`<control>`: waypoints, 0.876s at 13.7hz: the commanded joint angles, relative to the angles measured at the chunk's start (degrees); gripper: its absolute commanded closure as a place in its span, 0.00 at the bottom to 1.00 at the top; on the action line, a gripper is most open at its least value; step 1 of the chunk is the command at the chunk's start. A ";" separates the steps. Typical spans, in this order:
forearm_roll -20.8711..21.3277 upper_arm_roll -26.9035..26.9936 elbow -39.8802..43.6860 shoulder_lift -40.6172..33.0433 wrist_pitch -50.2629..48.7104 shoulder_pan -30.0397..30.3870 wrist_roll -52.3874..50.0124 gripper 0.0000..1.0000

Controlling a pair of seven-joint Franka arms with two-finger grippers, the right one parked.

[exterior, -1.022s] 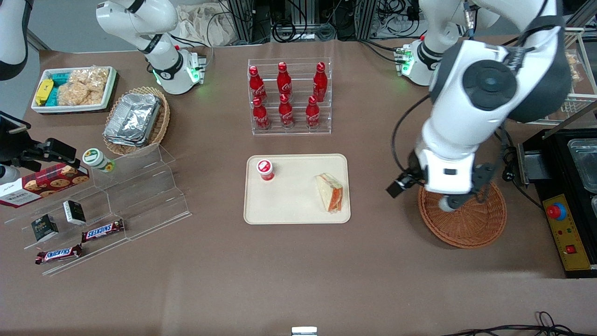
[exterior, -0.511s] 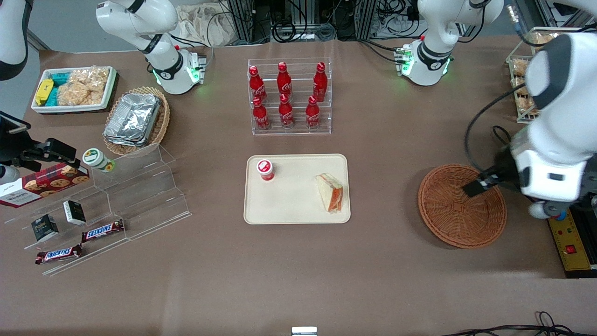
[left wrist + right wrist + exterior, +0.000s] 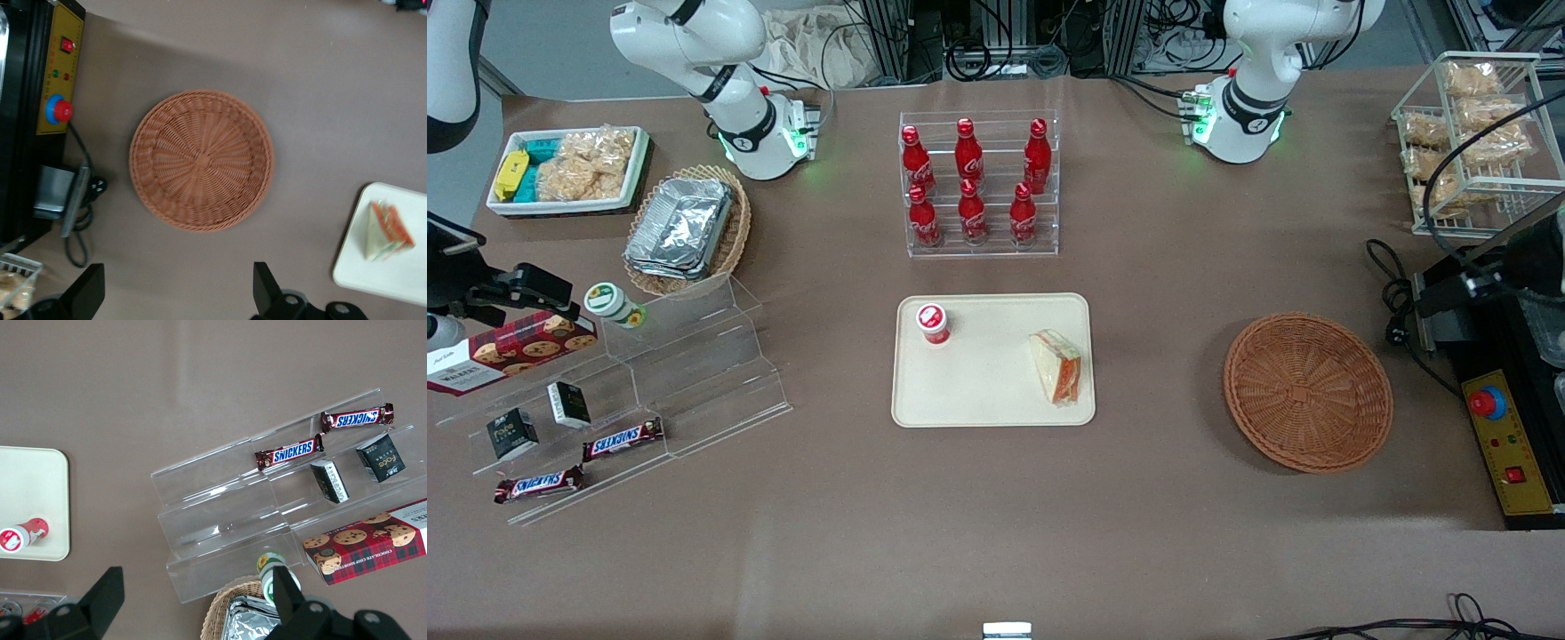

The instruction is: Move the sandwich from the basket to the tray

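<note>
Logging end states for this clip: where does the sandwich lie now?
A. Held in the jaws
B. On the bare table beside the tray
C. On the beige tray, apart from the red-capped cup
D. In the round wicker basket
C: the sandwich lies on the tray, the basket holds nothing, and the gripper hangs open above the table by the basket.

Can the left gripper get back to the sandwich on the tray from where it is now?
Probably yes. The left gripper is open, high above the empty basket, and nothing stands between it and the sandwich on the tray.
</note>
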 commanded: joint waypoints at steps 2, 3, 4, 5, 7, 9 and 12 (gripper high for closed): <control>0.34 -1.37 -7.63 -7.00 1.97 1.72 4.36 0.00; 0.34 -1.37 -10.17 -8.93 3.81 1.89 4.36 0.00; 0.52 -1.46 -12.81 -10.78 5.57 2.15 4.36 0.00; 0.52 -1.54 -14.92 -12.28 6.80 2.24 4.36 0.00; 0.52 -1.54 -17.39 -13.87 8.13 2.16 4.36 0.00; 0.35 -1.54 -17.32 -13.96 7.70 2.16 4.27 0.00; 0.69 -1.63 -16.53 -13.53 7.17 2.16 4.36 0.00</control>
